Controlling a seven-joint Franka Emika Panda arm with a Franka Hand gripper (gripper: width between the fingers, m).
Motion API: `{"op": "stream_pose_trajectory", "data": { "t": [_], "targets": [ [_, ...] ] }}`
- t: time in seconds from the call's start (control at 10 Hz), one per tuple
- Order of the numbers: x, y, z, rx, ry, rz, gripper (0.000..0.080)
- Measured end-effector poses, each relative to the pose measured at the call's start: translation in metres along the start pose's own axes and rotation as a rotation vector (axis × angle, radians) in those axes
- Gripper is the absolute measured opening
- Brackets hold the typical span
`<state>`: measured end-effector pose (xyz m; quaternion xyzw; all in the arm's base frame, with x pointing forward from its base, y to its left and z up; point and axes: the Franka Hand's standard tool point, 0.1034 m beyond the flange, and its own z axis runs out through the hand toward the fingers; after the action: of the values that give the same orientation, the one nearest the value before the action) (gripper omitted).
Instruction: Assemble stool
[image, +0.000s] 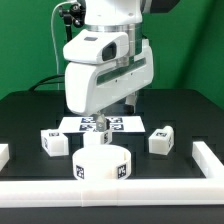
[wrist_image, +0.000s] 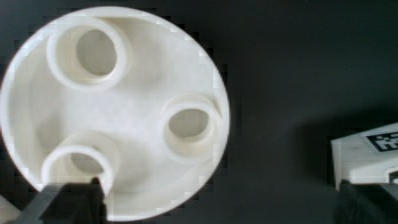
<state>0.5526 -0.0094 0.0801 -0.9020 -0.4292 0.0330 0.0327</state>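
Down front, nothing's joined yet: your seat (image: 100, 162) has empty sockets (wrist_image: 189, 122), legs (image: 55, 143) loose beside it, the gripper (image: 105, 118) is open.

The seat (image: 103, 163) looked like smooth white plastic with a soft sheen, and its socketed face in the wrist view was the same. The legs (image: 56, 143) (image: 161, 140) matched it, with tags in matt black print. The table (image: 30, 120) was dull black and the arm (image: 100, 75) was glossy white plastic.
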Motion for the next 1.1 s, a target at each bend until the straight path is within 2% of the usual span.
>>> {"op": "stream_pose_trajectory", "data": {
  "t": [0.3, 0.4, 0.6, 0.7, 0.8, 1.1],
  "targets": [
    [-0.001, 0.002, 0.003, -0.006, 0.005, -0.016, 0.0649],
    [-0.004, 0.011, 0.012, -0.047, 0.036, -0.066, 0.0649],
    [-0.011, 0.017, 0.030, -0.057, 0.047, -0.067, 0.0649],
    [-0.012, 0.017, 0.036, -0.059, 0.050, -0.063, 0.0649],
    [-0.014, 0.016, 0.042, -0.051, 0.046, -0.061, 0.0649],
    [-0.011, 0.010, 0.047, -0.042, 0.041, -0.064, 0.0649]
  ]
}}
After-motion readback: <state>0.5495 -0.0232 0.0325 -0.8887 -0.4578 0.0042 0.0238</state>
